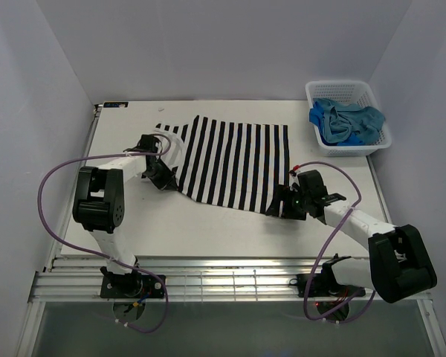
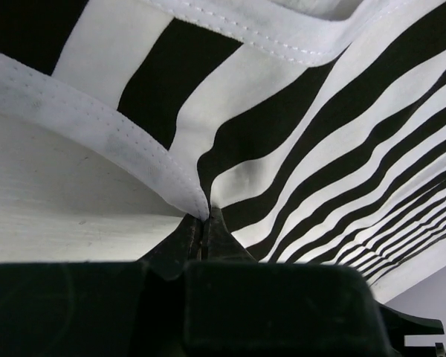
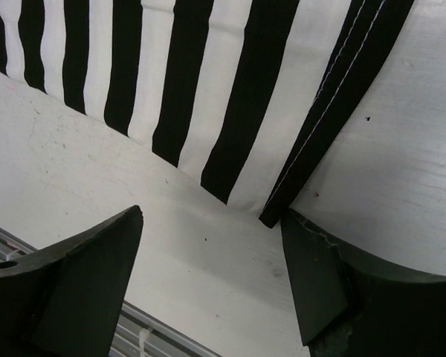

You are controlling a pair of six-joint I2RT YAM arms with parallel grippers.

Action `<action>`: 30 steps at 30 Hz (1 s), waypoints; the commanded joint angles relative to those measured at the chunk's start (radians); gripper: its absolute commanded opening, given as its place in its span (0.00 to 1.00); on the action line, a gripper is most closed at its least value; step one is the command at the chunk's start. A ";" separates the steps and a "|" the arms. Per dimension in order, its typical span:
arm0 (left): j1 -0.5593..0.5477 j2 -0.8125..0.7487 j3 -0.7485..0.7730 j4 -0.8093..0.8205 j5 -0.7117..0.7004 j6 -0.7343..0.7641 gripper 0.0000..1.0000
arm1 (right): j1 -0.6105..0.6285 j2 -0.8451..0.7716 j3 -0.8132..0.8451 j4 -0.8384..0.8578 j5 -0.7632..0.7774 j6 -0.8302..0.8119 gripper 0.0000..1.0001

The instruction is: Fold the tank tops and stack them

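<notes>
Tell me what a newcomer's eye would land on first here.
The black-and-white striped tank top spread across the middle of the table grabs the eye first. The left gripper has its jaws pinched shut on the top's white-trimmed left edge, while the right gripper sits with jaws open at the near right corner. At the far right, a white basket holds crumpled blue cloth.

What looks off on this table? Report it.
Nothing damaged or spilled. The striped tank top lies askew to the table edges, one edge pinched in the shut left gripper. The blue tops sit crumpled in the basket.
</notes>
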 commanded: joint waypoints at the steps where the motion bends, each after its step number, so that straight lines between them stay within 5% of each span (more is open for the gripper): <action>1: -0.011 -0.032 0.023 -0.062 -0.016 0.017 0.00 | 0.005 0.025 0.020 0.018 0.011 0.013 0.79; 6: -0.019 -0.040 0.141 -0.392 -0.045 0.055 0.00 | 0.008 0.019 0.043 -0.037 -0.003 0.000 0.58; 14: -0.026 0.054 0.370 -0.700 -0.163 0.124 0.00 | 0.006 -0.027 0.045 -0.114 0.037 -0.013 0.51; 16: -0.029 0.092 0.414 -0.718 -0.172 0.120 0.16 | 0.005 -0.024 0.049 -0.117 0.040 -0.020 0.51; 18: -0.028 0.118 0.434 -0.718 -0.168 0.127 0.48 | 0.005 -0.006 0.063 -0.114 0.042 -0.030 0.51; 19: -0.029 0.129 0.436 -0.718 -0.154 0.132 0.72 | 0.006 -0.001 0.071 -0.114 0.040 -0.031 0.51; 21: -0.032 0.133 0.424 -0.717 -0.151 0.135 0.81 | 0.006 0.009 0.082 -0.120 0.038 -0.037 0.55; 22: -0.034 0.126 0.415 -0.715 -0.158 0.137 0.98 | 0.006 0.009 0.088 -0.120 0.035 -0.039 0.55; 30: -0.038 -0.098 0.145 -0.599 -0.143 0.091 0.98 | 0.009 -0.049 0.075 -0.111 0.023 -0.041 0.59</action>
